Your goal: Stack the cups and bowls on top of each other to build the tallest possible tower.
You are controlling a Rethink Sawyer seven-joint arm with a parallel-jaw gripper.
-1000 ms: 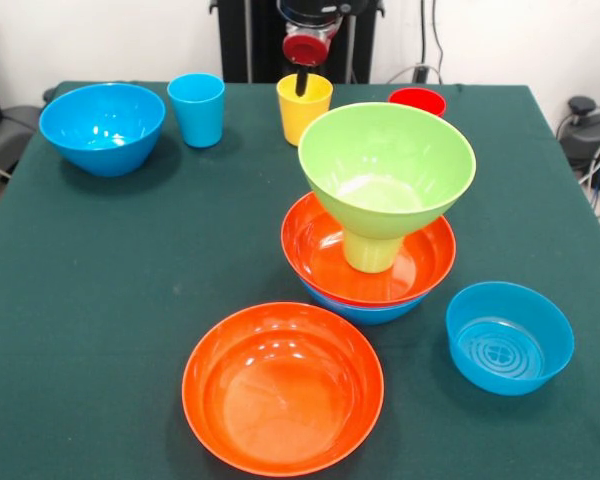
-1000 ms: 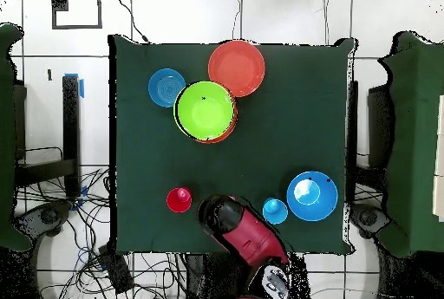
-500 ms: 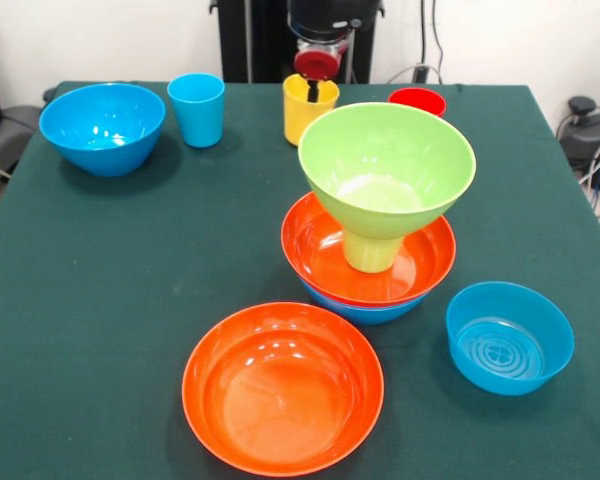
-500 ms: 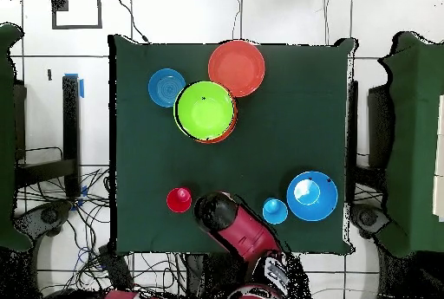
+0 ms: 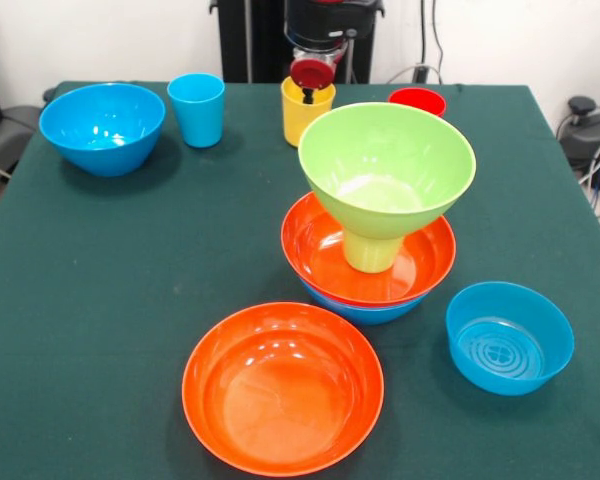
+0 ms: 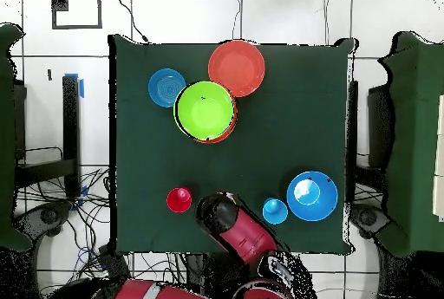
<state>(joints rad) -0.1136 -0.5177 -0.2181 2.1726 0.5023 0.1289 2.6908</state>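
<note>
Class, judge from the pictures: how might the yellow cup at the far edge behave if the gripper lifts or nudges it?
The yellow cup looks like glossy plastic, so probably stiff, light and a bit slippery. It is narrow and upright, so a sideways nudge from the gripper could tip it.

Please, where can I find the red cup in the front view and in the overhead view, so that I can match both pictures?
Front view: the red cup stands near the top edge, right of the yellow cup, behind the green bowl.
Overhead view: the red cup is low and left of centre, left of the arm.
Shared landmark: the green bowl topping the stack, bright in both views.
</note>
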